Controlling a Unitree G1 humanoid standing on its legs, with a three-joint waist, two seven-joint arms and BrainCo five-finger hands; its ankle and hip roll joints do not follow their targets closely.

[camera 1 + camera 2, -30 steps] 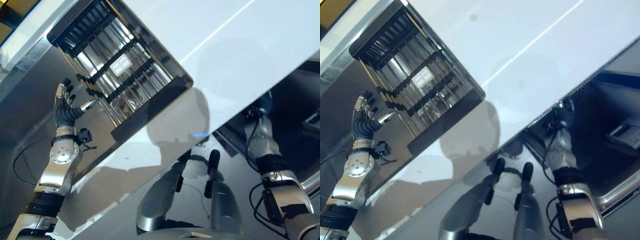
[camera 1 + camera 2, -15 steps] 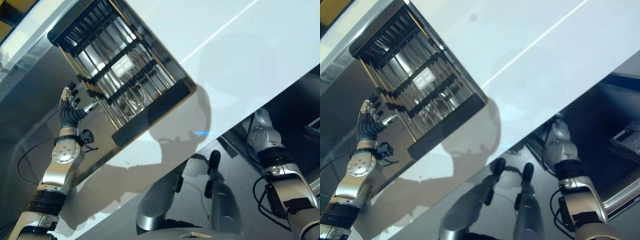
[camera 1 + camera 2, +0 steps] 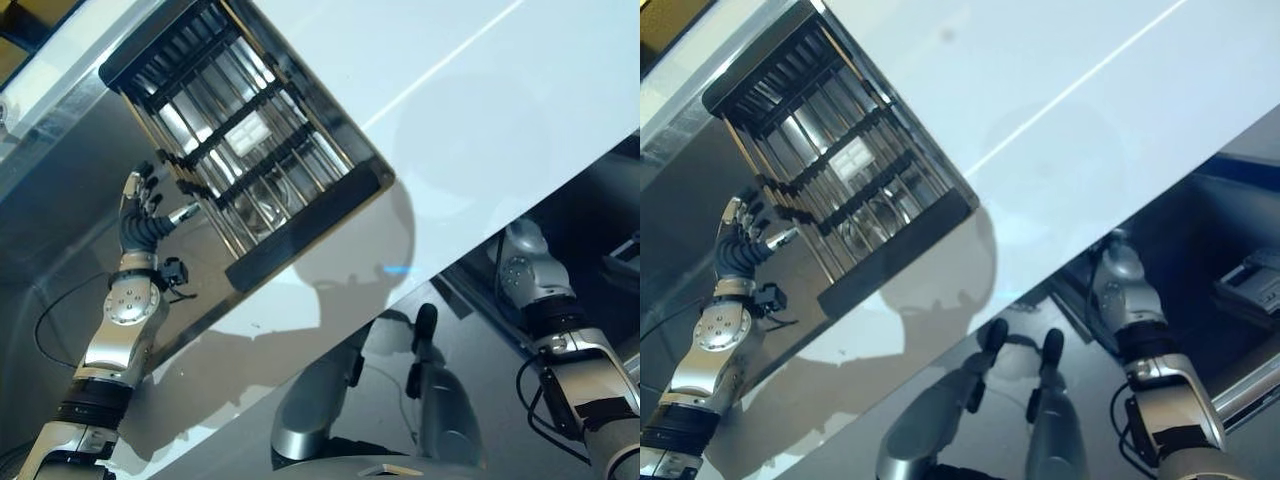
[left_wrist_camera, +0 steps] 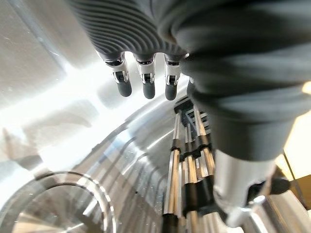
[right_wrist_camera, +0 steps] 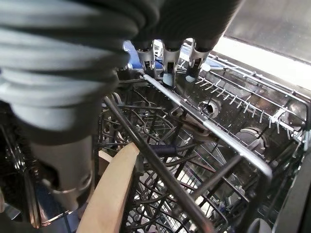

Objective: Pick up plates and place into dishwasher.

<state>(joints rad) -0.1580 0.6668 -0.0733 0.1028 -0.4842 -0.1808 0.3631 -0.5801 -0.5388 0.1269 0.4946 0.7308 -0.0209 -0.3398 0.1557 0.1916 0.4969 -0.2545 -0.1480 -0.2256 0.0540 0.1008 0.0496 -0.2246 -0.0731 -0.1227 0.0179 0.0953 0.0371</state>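
Fingers [image 4: 144, 82] of the left hand [image 3: 140, 215] are extended and released beside the dish rack [image 3: 245, 135] in the steel sink [image 3: 60, 220]. Right hand [image 5: 167, 63] fingers hang relaxed above the dishwasher rack [image 5: 194, 160]. A round sink drain lies near the left hand, the nearer hand.

— What do we look like at the left hand [image 3: 140, 215]?

— Silver fingers [image 4: 146, 80] with dark tips; behind them a dark ribbed cover, then a round silver wrist housing dotted with small screws.

— And our right hand [image 5: 73, 73]?

— Same build: silver fingers [image 5: 167, 68], dark tips, ribbed cover behind; black bands ring both silver-grey forearms.
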